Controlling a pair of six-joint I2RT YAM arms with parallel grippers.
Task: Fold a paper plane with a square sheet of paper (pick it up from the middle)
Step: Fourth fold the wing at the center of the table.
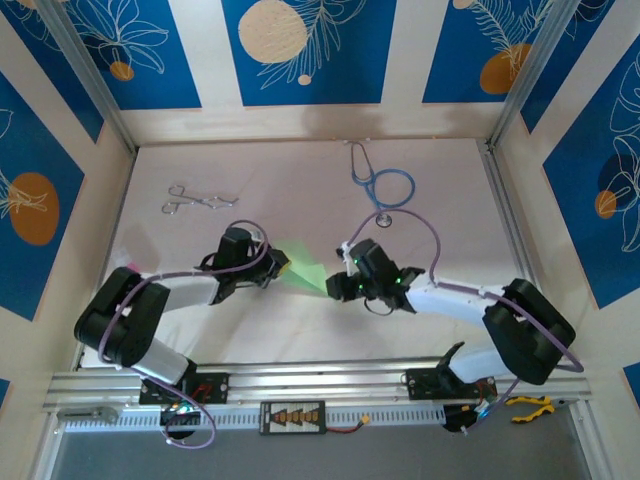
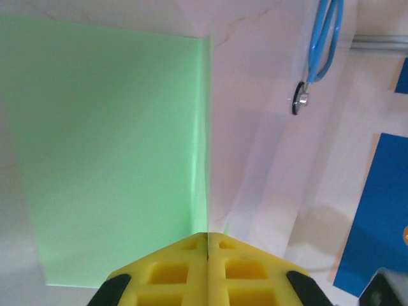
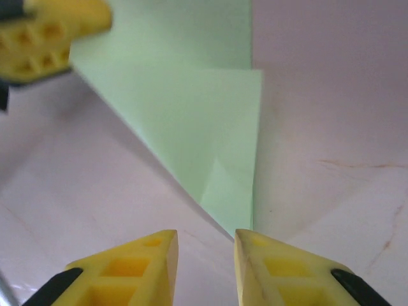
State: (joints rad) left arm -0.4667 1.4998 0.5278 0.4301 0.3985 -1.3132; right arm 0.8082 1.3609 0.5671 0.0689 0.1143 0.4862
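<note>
The pale green sheet of paper (image 1: pixel 303 268) lies folded between my two grippers at the table's middle, still a broad sheet with one flap laid over another. My left gripper (image 1: pixel 279 268) is shut on its edge; in the left wrist view the yellow fingertips (image 2: pixel 208 241) pinch the thin paper (image 2: pixel 108 153), which spreads away to the left. My right gripper (image 3: pixel 205 237) stands open, its fingers apart just short of the paper's sharp tip (image 3: pixel 239 226). In the right wrist view the folded paper (image 3: pixel 204 121) runs up toward the left gripper (image 3: pixel 51 32).
A blue stethoscope (image 1: pixel 385 185) lies at the back right of the table, with its chest piece (image 2: pixel 299 99) beyond the paper. Metal forceps (image 1: pixel 200 198) lie at the back left. An aluminium rail (image 1: pixel 320 380) runs along the near edge, and walls enclose the sides.
</note>
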